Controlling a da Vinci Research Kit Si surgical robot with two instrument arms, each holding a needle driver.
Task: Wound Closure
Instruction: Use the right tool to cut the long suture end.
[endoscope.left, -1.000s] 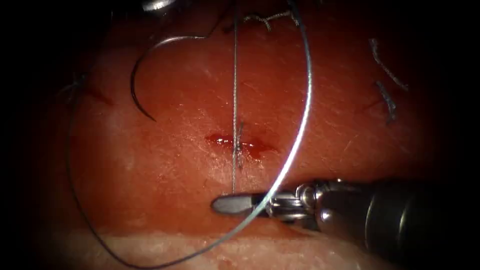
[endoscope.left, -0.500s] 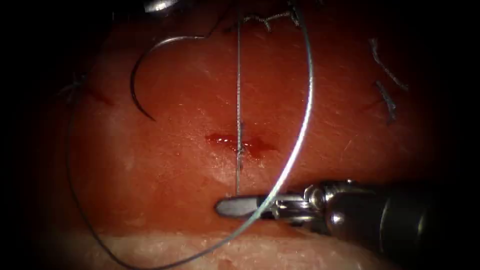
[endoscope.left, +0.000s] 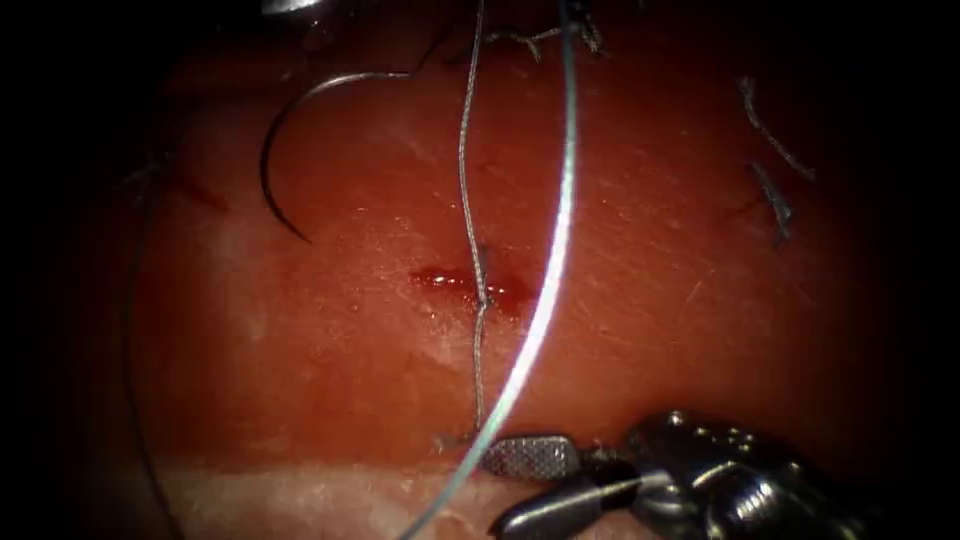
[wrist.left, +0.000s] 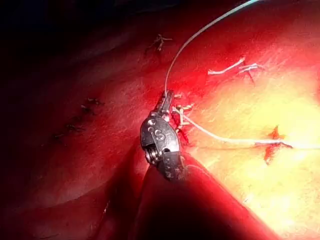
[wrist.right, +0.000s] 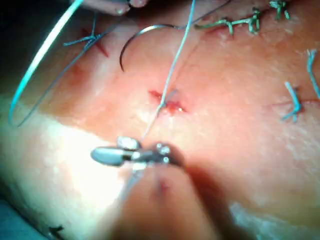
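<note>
Right tool (endoscope.left: 492, 490) sat below the cut (endoscope.left: 475, 285), jaws spread, gripping nothing. The bright thread (endoscope.left: 563, 200) ran just past its upper jaw tip. Left tool (wrist.left: 167, 95) looked pressed together on thread, far side of the cut. The needle (endoscope.left: 272, 135) lay loose on the tissue (endoscope.left: 680, 330), above and left of the cut, held by neither tool. Its point faced down toward the cut and, as far as I could see, wasn't in the tissue. A thin strand (endoscope.left: 462, 170) crossed the cut top to bottom, slack, through the red fluid (endoscope.left: 510, 293). My read on handling: the needle was light, stiff, slick steel and would roll in the jaws, so grab the body well behind the point, clear of the thread end. The thread was limp and slippery, so pinch it firmly but don't crush it. The tissue was soft and would tear if tugged.
</note>
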